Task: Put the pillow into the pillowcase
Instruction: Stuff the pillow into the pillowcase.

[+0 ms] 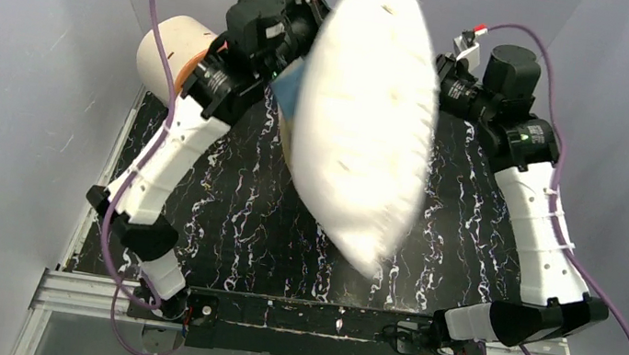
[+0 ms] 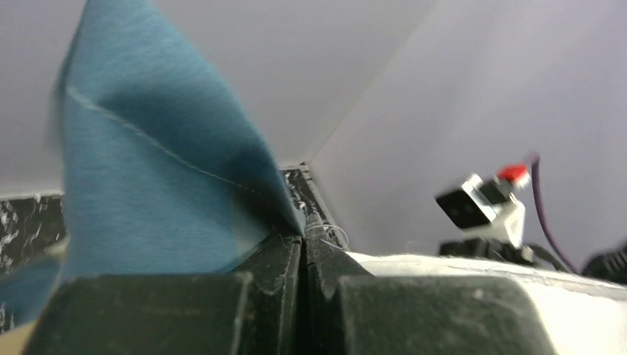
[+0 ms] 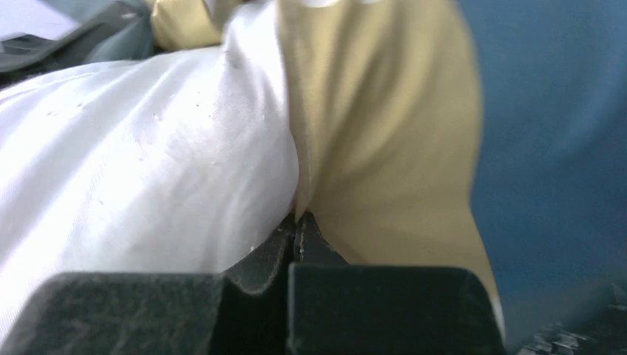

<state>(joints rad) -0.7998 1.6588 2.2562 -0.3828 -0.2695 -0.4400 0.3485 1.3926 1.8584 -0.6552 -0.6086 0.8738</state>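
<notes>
The plump white pillow (image 1: 367,111) hangs tilted in mid-air between my two raised arms, well above the table, and looks blurred. Only a blue and tan corner of the pillowcase (image 1: 288,83) shows at its left side in the top view. My left gripper (image 2: 304,240) is shut on the blue edge of the pillowcase (image 2: 148,177). My right gripper (image 3: 298,220) is shut on a tan fold of the pillowcase (image 3: 384,126), right beside the pillow (image 3: 148,170), which bulges against that fold. Both grippers are hidden behind the pillow in the top view.
A cream-and-orange cylinder (image 1: 171,51) stands at the back left beside the left arm. The black marbled table (image 1: 231,212) lies below, boxed in by grey walls (image 1: 15,98) on three sides. The right arm's wrist camera (image 2: 484,203) shows close by in the left wrist view.
</notes>
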